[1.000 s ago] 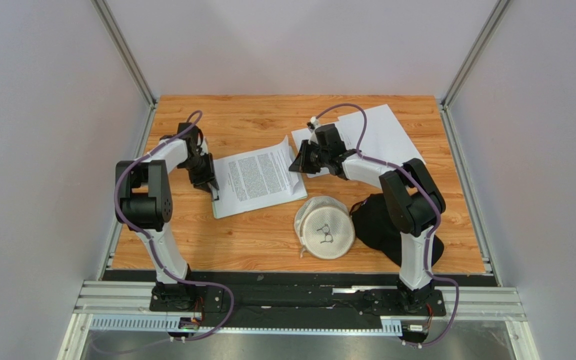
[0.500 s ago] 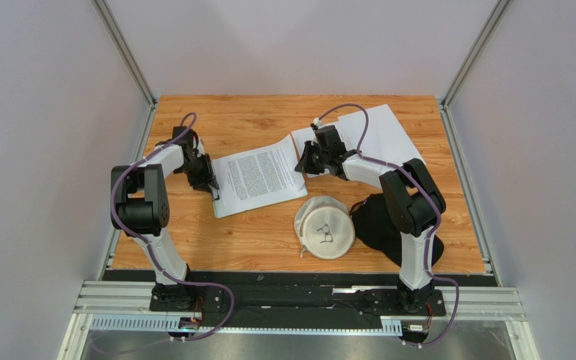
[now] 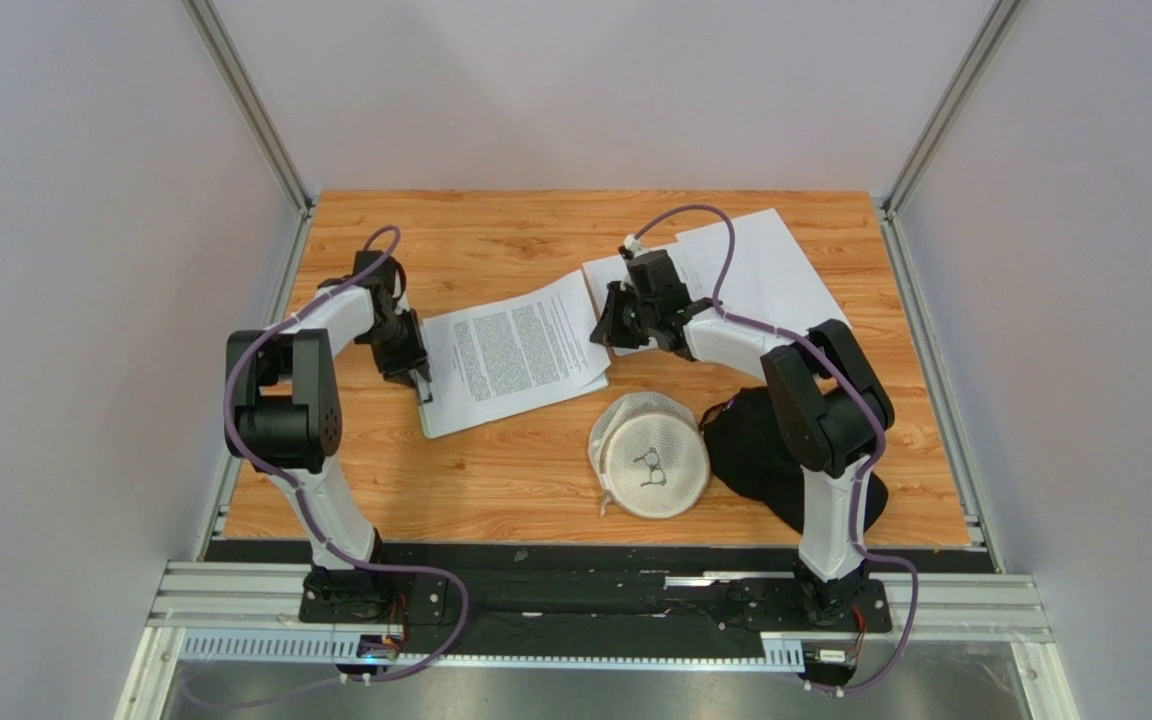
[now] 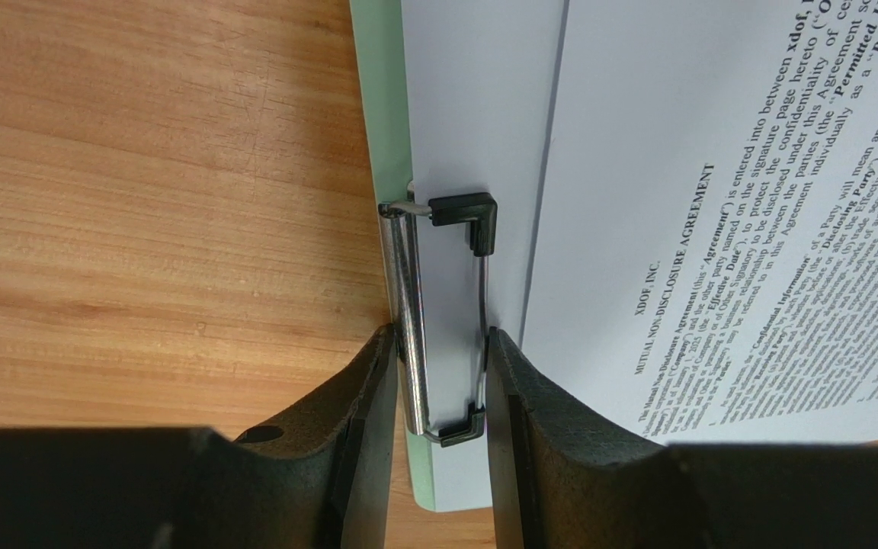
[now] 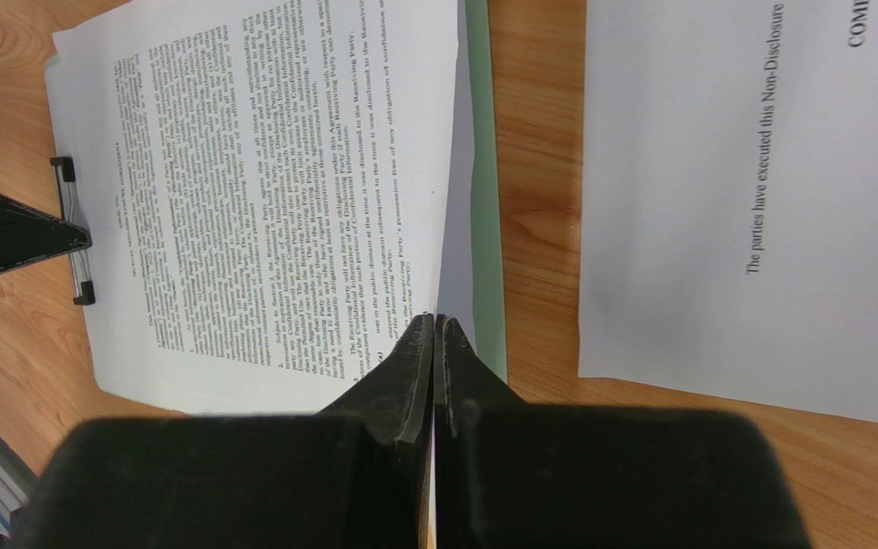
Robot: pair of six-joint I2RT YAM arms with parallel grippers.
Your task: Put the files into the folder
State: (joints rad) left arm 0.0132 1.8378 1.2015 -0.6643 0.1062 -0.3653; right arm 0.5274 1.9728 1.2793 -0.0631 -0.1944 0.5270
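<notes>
**Feed the sheet under the clip**

My left pincer (image 4: pixel 440 343) squeezes the clip (image 4: pixel 405 286) of the folder (image 4: pixel 377 137), one pad on each side. My right pincer (image 5: pixel 434 326) is closed on the far edge of the printed sheet (image 5: pixel 272 195). The sheet's head edge lies over the folder on the counter (image 4: pixel 157 172), just short of the clip. I should push it in low and square, without buckling it

Table (image 3: pixel 537 240): wood-grain top, walled on three sides. Lying directly on it were:
- one light-green folder (image 5: pixel 480 172), left of centre, largely covered by a printed sheet (image 3: pixel 515 357);
- loose white sheets (image 3: pixel 755 263), far right;
- one round cream cloth item (image 3: pixel 654 455), near centre;
- one black cloth item (image 3: pixel 755 443), just beside it.
</notes>
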